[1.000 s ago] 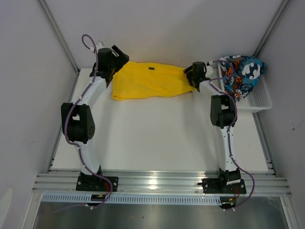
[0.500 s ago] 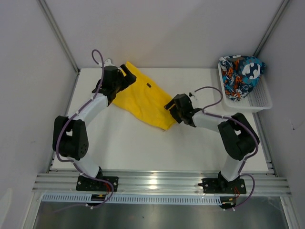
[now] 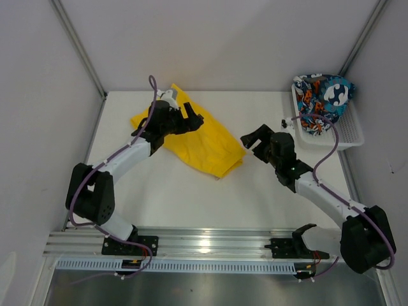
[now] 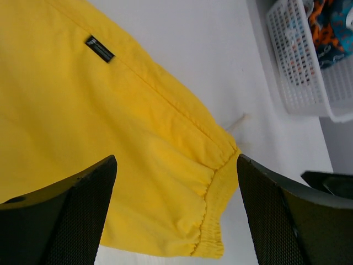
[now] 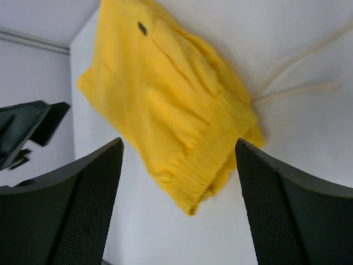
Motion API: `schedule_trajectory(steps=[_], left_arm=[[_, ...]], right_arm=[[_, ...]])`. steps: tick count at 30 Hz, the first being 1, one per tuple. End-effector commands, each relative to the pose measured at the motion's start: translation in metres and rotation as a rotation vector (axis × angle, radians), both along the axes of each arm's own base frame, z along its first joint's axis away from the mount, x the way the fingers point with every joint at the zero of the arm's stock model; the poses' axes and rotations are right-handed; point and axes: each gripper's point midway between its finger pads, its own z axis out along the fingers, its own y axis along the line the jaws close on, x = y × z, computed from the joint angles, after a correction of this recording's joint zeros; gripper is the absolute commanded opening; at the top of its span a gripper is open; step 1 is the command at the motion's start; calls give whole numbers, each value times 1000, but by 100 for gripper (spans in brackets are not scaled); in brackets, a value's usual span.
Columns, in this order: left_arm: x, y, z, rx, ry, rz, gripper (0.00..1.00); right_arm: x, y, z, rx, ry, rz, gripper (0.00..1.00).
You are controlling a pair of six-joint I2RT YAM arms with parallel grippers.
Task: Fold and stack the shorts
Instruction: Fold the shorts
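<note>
The yellow shorts (image 3: 204,137) lie folded on the white table at the back middle, waistband end toward the near right, and show in the left wrist view (image 4: 110,138) and right wrist view (image 5: 176,110). The drawstring (image 5: 298,72) trails on the table beside the waistband. My left gripper (image 3: 193,120) is open above the shorts' far part, holding nothing. My right gripper (image 3: 252,139) is open and empty just right of the waistband corner. The printed shorts (image 3: 322,99) are bunched in the basket (image 3: 347,134) at the back right.
The white mesh basket also shows at the top right of the left wrist view (image 4: 300,66). Grey walls stand close on both sides and at the back. An aluminium rail (image 3: 210,245) runs along the near table edge.
Both grippers have let go of the yellow shorts. The left gripper moved right over the cloth; the right gripper rose clear of it. The shorts went from spread along the back to lying diagonally.
</note>
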Motion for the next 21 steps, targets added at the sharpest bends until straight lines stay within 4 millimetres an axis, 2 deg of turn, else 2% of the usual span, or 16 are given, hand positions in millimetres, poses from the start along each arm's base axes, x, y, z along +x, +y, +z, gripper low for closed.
schedule_trajectory(steps=[1, 2, 5, 9, 14, 17, 19, 21], left_arm=[[-23, -42, 7, 88, -30, -169, 91], [-25, -40, 5, 133, -44, -154, 91], [-38, -47, -4, 206, -41, -166, 91], [-55, -56, -14, 241, -32, -238, 91], [-71, -59, -31, 286, -15, -256, 92], [-85, -53, -45, 313, -13, -258, 92], [-92, -52, -44, 318, -29, -257, 92], [-98, -47, -51, 329, -10, -252, 92]], right_arm=[[-12, -3, -39, -38, 41, 112, 82], [-17, -4, -51, -27, 60, 149, 82], [-14, -3, -53, -9, 26, 215, 80], [2, -9, -66, 9, 49, 259, 81], [15, 9, -65, 21, 18, 336, 82], [24, 17, -69, -12, 6, 363, 83], [30, 25, -66, -18, -15, 384, 82], [34, 29, -75, -45, -11, 385, 81]])
